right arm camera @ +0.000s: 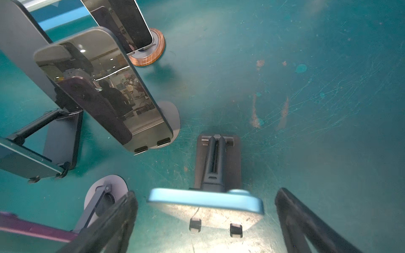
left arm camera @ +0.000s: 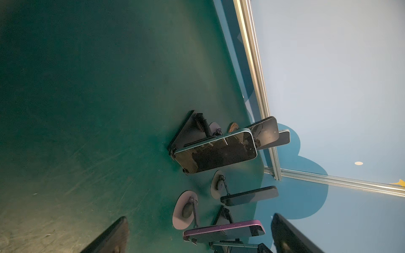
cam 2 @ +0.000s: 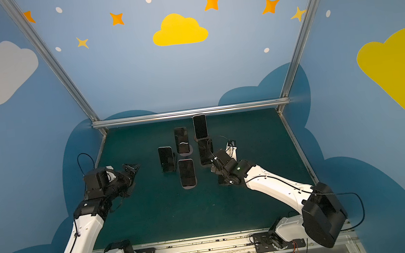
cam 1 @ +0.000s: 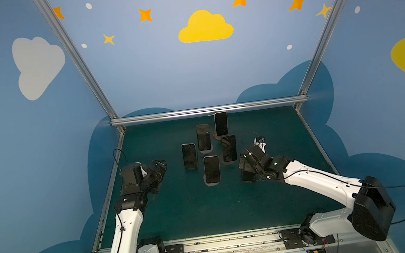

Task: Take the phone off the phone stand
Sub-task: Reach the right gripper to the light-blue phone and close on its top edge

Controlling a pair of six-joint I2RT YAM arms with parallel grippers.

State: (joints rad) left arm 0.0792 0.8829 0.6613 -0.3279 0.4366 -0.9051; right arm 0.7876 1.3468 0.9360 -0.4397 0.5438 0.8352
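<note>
Table: dark green and scuffed; six phones bunched on it toward the back, each propped upright on its own stand

Task phone: blue phone, rightmost of the bunch in both top views; in the right wrist view the blue phone leans on a black stand, its foot caught in the stand's two hooks

Right arm: right pincer wide; its fingers flank the blue phone with a gap on either side, gripping nothing; in a top view the right pincer sits low over the table, just beside the phone's right edge

Left arm: left pincer wide and empty; it hangs left of the bunch, near a teal-edged phone but apart from it; the left wrist view shows the teal-edged phone on a folding black stand of its own

Other phones: purple phone at the front on a pale oval base; dark phone behind it; rearmost phone on a round wooden base, close to the back rail
</note>
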